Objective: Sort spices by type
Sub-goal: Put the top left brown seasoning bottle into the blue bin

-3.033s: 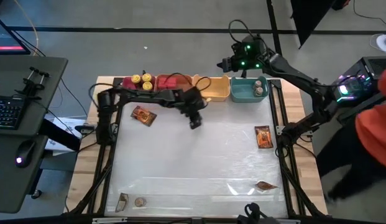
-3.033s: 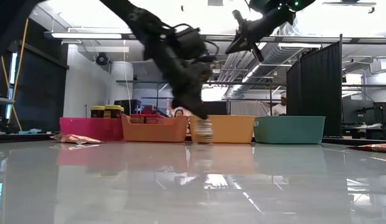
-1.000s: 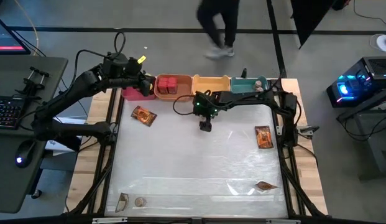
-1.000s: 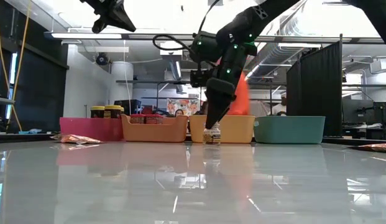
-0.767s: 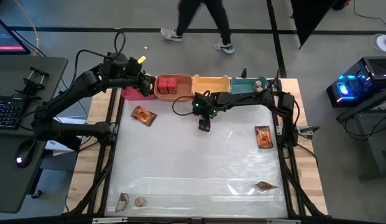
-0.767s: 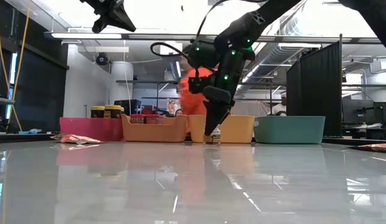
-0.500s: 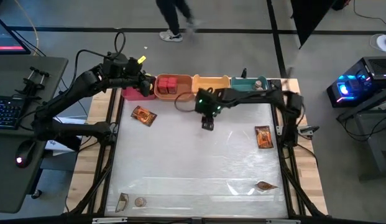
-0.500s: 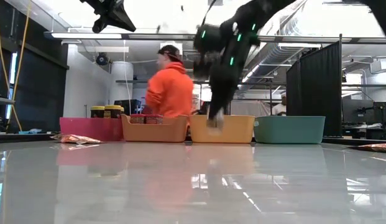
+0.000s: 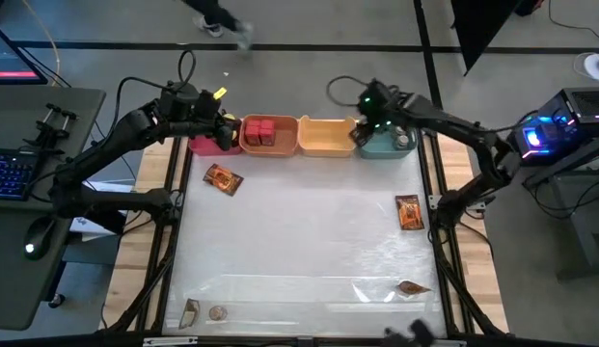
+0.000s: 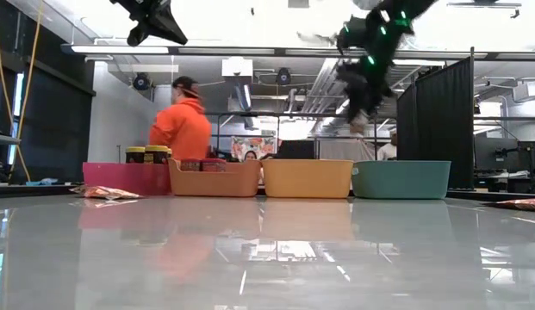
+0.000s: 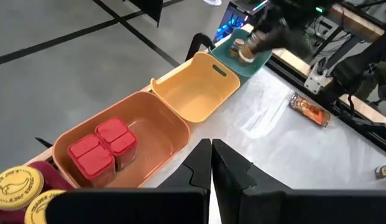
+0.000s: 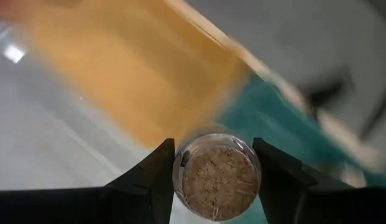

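Right hand (image 12: 215, 177) clamped across the body of a small jar (image 12: 216, 174), carried above the teal bin (image 9: 384, 143) just below it; jar looks light, rigid, smooth-walled, likely slippery, so mid-body grip suits; left hand (image 11: 211, 163) together.

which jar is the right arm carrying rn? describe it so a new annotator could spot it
Find the row of four bins at the table's far edge and go to the teal bin at its right end. The right gripper hangs above that bin's left side, shut on the small clear jar of tan spice. Unlike the jars already in that bin, it is in the air, clamped between two dark fingers.
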